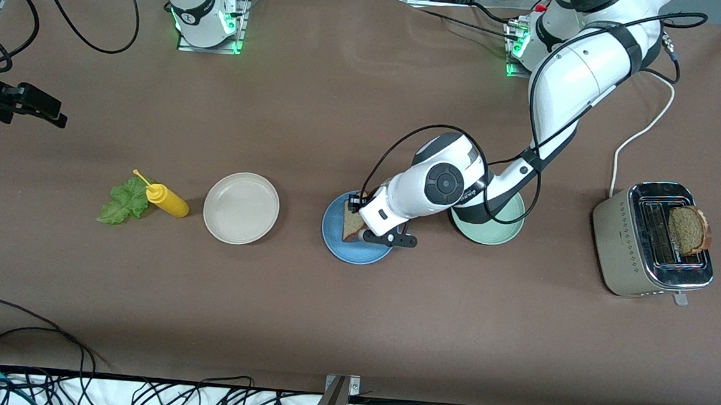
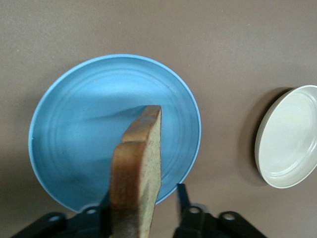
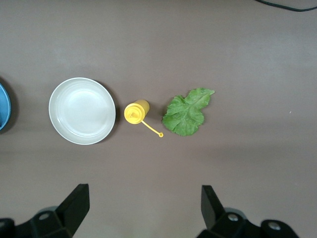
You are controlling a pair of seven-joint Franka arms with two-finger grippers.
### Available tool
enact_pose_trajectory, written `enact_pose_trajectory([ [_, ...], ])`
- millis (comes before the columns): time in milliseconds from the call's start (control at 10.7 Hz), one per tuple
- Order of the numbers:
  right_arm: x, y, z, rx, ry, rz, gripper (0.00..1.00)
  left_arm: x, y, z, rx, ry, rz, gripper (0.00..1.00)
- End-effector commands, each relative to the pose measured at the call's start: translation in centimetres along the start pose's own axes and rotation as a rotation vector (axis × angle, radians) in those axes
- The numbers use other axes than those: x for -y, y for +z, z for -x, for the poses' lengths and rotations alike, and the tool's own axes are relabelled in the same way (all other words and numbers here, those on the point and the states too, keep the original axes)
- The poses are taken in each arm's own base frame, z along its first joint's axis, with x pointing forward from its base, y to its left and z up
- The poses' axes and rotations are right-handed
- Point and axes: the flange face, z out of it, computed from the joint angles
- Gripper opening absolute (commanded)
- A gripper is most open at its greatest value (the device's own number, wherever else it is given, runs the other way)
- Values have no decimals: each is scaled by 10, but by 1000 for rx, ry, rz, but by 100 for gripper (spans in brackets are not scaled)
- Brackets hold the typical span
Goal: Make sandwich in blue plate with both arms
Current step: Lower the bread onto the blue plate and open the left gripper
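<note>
Overhead, a brown tabletop [image 1: 317, 99] fills the front view, cables [image 1: 14, 331] trailing at six o'clock. From nine to three o'clock lie a lettuce leaf [image 1: 124, 200], yellow bottle [image 1: 169, 201], beige plate [image 1: 243, 178], blue plate [image 1: 340, 249], green plate [image 1: 496, 237], half hidden by the left arm, and a toaster [image 1: 627, 244] holding toast [image 1: 687, 230]. The left gripper [image 2: 143, 196] hangs over the blue plate, jaws loosely parted around an upright bread slice [image 2: 141, 163]. At nine o'clock the right gripper [image 3: 143, 196] waits, jaws wide and empty.

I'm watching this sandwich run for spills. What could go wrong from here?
The bread slice stands on edge between the left gripper fingers over the blue plate; as the jaws part it may topple unevenly or land against the rim. Withdrawing, the fingers could drag it off the plate.
</note>
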Motion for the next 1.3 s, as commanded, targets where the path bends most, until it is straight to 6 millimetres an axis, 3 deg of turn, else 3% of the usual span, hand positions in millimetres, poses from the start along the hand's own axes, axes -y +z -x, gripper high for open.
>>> enact_pose_trajectory([
  [0,-1,-6,0,-2,-5,-1,100,2,-10,-9,-2,4,19,100],
  [279,-4,-5,-1,-1,-7,-3,100,7,-40,-10,-11,13,-40,100],
  [559,-3,-5,-1,0,-1,-3,100,9,-94,-1,-14,15,-133,100],
  [745,-5,-5,-1,1,2,-3,100,20,-126,1,-40,5,-215,100],
  [1024,-8,-5,0,4,10,-2,100,30,-187,14,-61,-12,-319,100],
  [1210,-7,-2,0,10,10,-2,100,43,-242,24,-95,-58,-377,100],
])
